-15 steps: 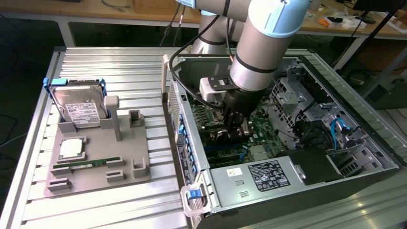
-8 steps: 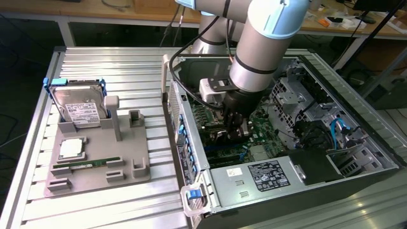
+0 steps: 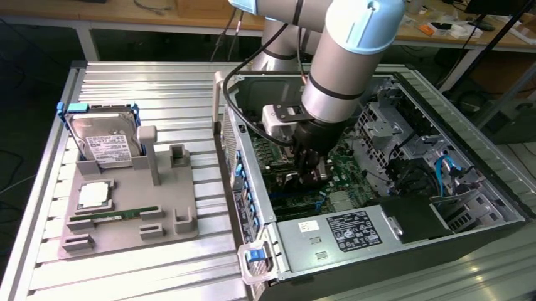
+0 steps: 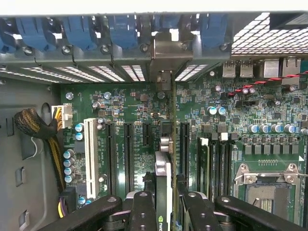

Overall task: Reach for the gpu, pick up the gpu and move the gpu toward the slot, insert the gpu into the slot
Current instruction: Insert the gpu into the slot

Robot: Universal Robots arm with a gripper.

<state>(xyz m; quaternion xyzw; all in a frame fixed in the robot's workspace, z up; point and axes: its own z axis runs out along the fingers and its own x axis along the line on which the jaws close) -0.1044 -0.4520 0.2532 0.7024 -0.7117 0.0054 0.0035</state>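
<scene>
Item: gpu (image 4: pixel 163 180). Thin card seen edge-on in the wrist view, standing upright over the green motherboard (image 4: pixel 120 103), with a silvery metal bracket (image 4: pixel 166 53) at its far end by the case's rear openings. A pale logo mark shows on the card's near end; its letters begin "NV", the rest cut off by the picture's edge.

Holder: pincer (image 4: pixel 164 204), clenched on the gpu, one black finger on each flat face. In the exterior view the pincer (image 3: pixel 308 170) reaches down inside the open computer case (image 3: pixel 469 207).

Position: the gpu lies along a gap between the dark connector strips of the motherboard; whether its lower edge is seated cannot be told. The slot itself cannot be picked out beneath the card.

Other writing: white label with black print on the power supply (image 3: pixel 352 227), unreadable; fine white lettering on the motherboard, unreadable.

Also present: hard drive (image 3: pixel 105 141) with white label, standing in a grey fixture (image 3: pixel 125 213) on the worktop (image 3: pixel 150 78), with a slim green memory stick (image 3: pixel 117 215) lying beside it.
</scene>
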